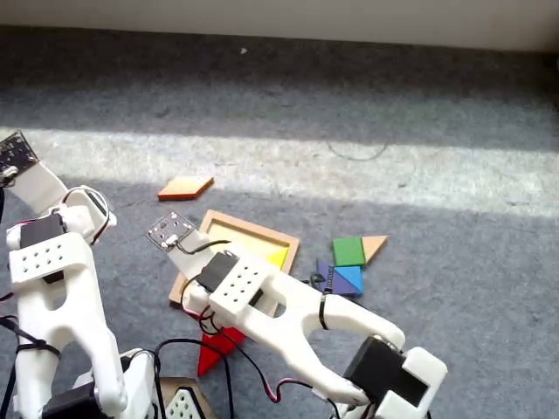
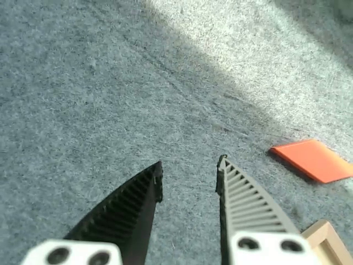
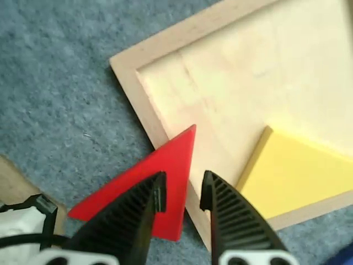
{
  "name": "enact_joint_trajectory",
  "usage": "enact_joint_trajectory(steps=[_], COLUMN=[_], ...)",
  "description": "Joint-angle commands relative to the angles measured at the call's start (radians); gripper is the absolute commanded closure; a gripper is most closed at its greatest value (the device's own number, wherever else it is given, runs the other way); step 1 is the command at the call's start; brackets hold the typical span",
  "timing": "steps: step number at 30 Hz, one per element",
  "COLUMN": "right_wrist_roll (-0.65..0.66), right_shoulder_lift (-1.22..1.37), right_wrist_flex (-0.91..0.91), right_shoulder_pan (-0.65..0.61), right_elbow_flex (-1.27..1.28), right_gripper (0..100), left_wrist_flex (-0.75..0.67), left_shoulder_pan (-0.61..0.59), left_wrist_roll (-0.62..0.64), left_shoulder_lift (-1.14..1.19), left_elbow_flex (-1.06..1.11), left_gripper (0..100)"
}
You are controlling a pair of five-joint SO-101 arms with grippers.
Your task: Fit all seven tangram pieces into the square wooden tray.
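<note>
Right claw (image 3: 182, 190) parted, over red triangle (image 3: 151, 168)

A grey, felt-like cloth covers the tabletop (image 1: 454, 96). A bright band of sunlight (image 1: 288, 161) crosses it — shade on either side — and a pale wall (image 1: 349, 16) edges the far side.

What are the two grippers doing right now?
Left gripper: open, holding nothing.
Right gripper: partly open, above the red triangle's edge.
</note>
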Motion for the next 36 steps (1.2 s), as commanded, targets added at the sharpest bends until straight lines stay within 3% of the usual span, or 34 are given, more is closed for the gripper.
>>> enact_joint_trajectory(steps=[1,12,23,36], right_wrist_roll=[-0.002,0.0,0.16,0.235], right_shoulder_lift=[-0.101,0.044,0.088,0.076], right_wrist_flex=[0.005,-0.039,-0.124,-0.205], right_shoulder_pan=[-0.01,-0.005,0.102,0.156], right_elbow_flex=[-0.035,-0.041,-0.042,-0.042], right_gripper=[89.0,89.0,89.0,89.0], left_wrist_flex=[-0.017,-0.017,-0.017,-0.015], left_shoulder_pan=[-0.01,-0.007,-0.007,-0.005], left_wrist_roll=[0.008,0.008,0.008,0.006], left_shoulder_lift=[-0.031,-0.031,-0.031,-0.031], left_elbow_flex=[-0.028,-0.028,-0.027,-0.027], left_gripper=[82,82,82,82])
